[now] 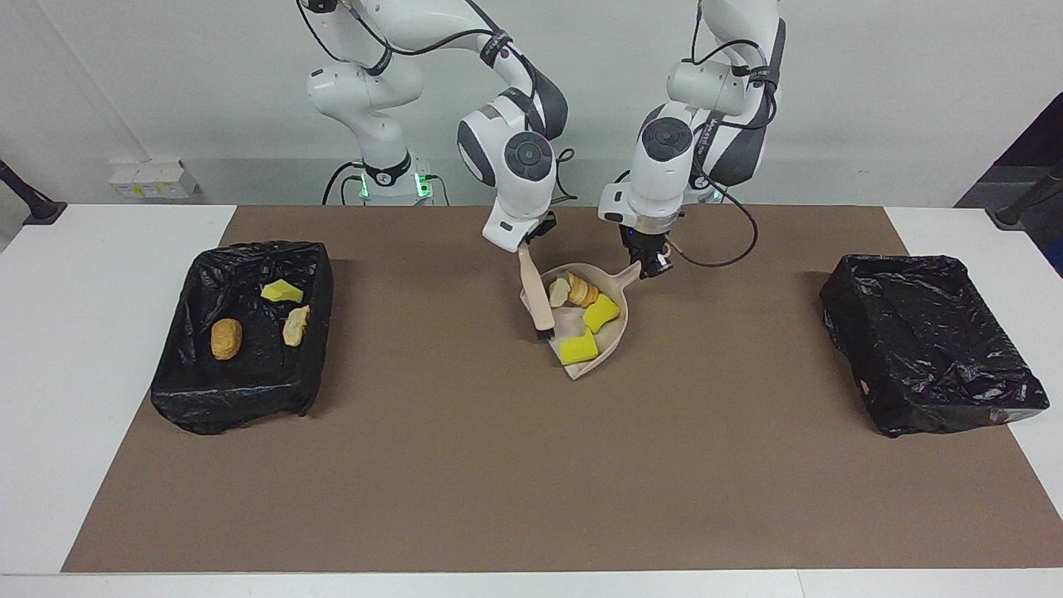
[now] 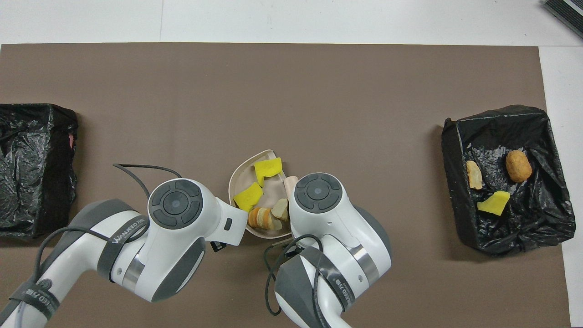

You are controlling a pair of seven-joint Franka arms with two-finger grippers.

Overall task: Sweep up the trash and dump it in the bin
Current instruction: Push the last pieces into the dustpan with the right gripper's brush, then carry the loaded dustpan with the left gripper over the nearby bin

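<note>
Brown matting (image 1: 531,465) carries a dustpan (image 1: 612,345) holding four scraps (image 1: 579,347); left gripper (image 1: 650,264) clamps its handle, right gripper (image 1: 526,247) clamps the brush (image 1: 537,299) beside them.

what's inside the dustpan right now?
In the dustpan: two yellow sponge chunks, a striped bread-like piece and a pale scrap. The brush is held at its open edge and may hide anything beneath it.
</note>
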